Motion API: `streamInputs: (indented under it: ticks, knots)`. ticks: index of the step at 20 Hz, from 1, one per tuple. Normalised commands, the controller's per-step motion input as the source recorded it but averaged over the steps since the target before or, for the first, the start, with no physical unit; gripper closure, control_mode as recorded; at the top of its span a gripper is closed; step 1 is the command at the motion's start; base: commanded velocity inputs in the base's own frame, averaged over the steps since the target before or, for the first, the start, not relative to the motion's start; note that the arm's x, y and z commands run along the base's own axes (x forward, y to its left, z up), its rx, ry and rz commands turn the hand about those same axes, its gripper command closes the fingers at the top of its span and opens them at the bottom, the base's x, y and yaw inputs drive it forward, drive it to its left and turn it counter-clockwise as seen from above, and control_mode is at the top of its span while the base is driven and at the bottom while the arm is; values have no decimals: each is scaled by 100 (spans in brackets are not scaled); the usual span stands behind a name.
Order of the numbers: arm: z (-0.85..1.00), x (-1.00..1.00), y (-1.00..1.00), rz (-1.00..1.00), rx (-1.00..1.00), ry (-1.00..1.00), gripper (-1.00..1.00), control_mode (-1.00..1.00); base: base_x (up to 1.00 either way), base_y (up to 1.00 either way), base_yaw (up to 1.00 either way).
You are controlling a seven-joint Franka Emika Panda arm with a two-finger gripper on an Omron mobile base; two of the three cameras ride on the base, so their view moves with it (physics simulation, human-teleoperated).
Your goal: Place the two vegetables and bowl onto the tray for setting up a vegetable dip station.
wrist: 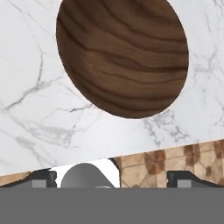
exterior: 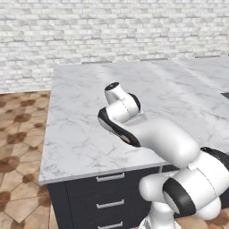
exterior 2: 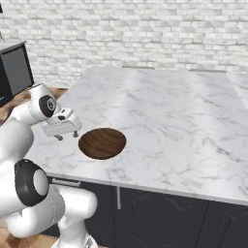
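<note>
Near the counter's (exterior 2: 184, 126) front edge, our gripper (exterior 2: 68, 135) hangs open, just left of the bowl (exterior 2: 102, 143).

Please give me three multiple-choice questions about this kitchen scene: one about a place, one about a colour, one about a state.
1. Where is the wooden bowl?
A. on the marble counter near its front edge
B. on the floor
C. inside a drawer

2. What colour is the bowl?
A. white
B. dark brown
C. green

3. How is the gripper?
A. shut on the bowl
B. open, holding nothing
C. shut on a carrot

Answers: 1 A, it rests on the marble; 2 B, brown grain shows; 3 B, the fingers stand apart beside the bowl.
</note>
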Motion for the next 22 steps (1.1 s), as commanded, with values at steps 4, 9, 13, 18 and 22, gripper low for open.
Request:
streamInputs:
  ticks: [4,9,13,18,22]
  knots:
    - [-25,20,1,0,0,7,-100,-100,0,0,0]
    - [-23,9,0,1,0,2,-100,-100,0,0,0]
    - [-19,5,0,0,0,0,-100,-100,0,0,0]
    - [-17,1,0,0,0,0,-100,-100,0,0,0]
    - [-16,2,-1,1,0,0,-100,-100,0,0,0]
